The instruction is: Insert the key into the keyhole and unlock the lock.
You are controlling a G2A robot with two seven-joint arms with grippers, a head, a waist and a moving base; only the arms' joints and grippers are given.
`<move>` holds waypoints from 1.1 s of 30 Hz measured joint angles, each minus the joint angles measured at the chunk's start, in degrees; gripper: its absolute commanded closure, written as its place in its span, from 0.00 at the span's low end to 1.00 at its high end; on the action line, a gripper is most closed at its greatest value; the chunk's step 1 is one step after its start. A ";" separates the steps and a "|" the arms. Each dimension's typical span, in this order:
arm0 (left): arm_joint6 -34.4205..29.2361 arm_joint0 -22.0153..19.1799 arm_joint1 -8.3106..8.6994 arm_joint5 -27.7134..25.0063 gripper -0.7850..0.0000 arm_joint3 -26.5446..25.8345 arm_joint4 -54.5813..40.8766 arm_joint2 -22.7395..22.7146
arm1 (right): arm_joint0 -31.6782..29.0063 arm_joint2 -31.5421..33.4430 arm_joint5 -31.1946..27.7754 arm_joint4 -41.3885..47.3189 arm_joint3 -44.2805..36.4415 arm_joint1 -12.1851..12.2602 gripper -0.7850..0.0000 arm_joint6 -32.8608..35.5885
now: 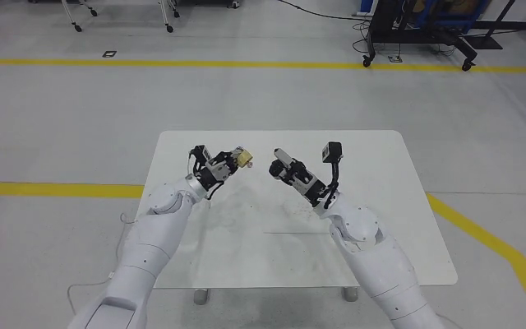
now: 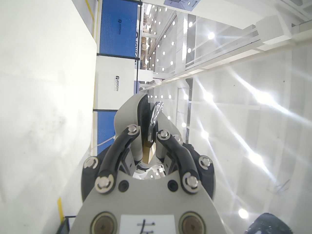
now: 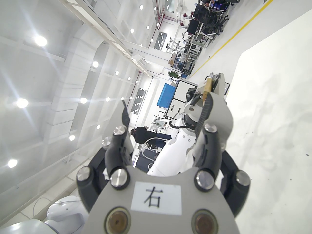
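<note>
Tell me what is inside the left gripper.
A brass padlock, its silver shackle showing between the fingers. The fingers cover its sides, and the keyhole is hidden, so whether a key is in it cannot be told.

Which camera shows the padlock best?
The left wrist view: the padlock is close up in the left tool, brass body and silver shackle clear. The top view shows a small yellow blob; the right wrist view, a distant brass sliver.
</note>
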 measured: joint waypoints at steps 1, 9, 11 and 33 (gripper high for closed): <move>0.49 0.26 -0.15 -1.78 1.00 0.23 -0.57 -0.06 | -0.34 -0.16 0.24 0.46 0.15 -0.07 0.00 0.13; -2.04 1.21 -1.13 -9.15 1.00 0.51 -5.28 0.53 | -1.81 -0.88 5.93 23.89 5.01 -0.57 0.00 13.20; -2.57 0.98 -1.26 -9.33 1.00 0.25 -5.11 0.87 | -1.38 -0.98 7.44 26.41 5.75 -0.59 0.09 15.57; -13.41 0.42 -1.60 -12.36 1.00 1.52 -6.86 1.46 | 3.60 -5.50 9.81 27.68 11.15 -1.89 0.65 14.82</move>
